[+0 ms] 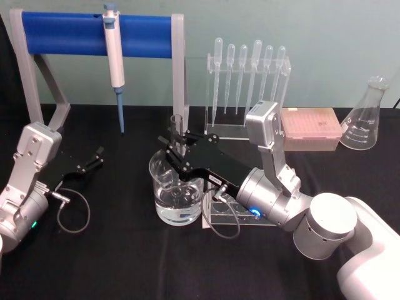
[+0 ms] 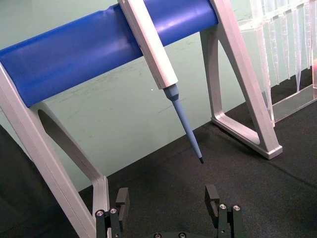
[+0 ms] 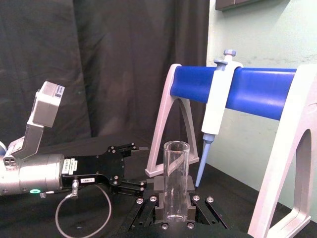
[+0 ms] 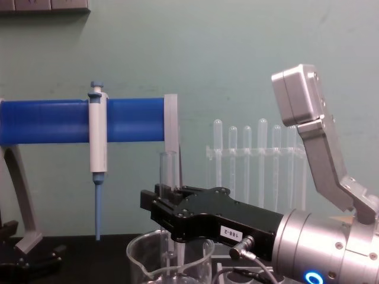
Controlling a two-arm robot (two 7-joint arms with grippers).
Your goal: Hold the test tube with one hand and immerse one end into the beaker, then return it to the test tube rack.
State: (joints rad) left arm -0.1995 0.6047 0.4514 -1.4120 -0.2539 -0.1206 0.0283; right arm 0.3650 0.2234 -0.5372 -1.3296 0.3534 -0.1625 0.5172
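The test tube (image 1: 177,130) stands upright over the beaker (image 1: 164,199), which holds some clear liquid. My right gripper (image 1: 175,152) is shut on the tube's middle, just above the beaker's rim. In the chest view the test tube (image 4: 167,170) rises above the right gripper (image 4: 161,204), and its lower end dips below the rim of the beaker (image 4: 140,253). I cannot tell whether it touches the liquid. In the right wrist view the test tube (image 3: 176,173) sits between the shut fingers (image 3: 159,212). My left gripper (image 1: 95,159) rests open at the left, also seen as the left gripper (image 2: 167,202).
A blue-and-white pipettor (image 1: 114,59) hangs from the blue bar stand (image 1: 62,34) at the back left. Behind the beaker stand a pipette rack (image 1: 247,81), a pink tip box (image 1: 309,127) and a conical flask (image 1: 367,117). A clear rack (image 1: 226,214) lies under my right wrist.
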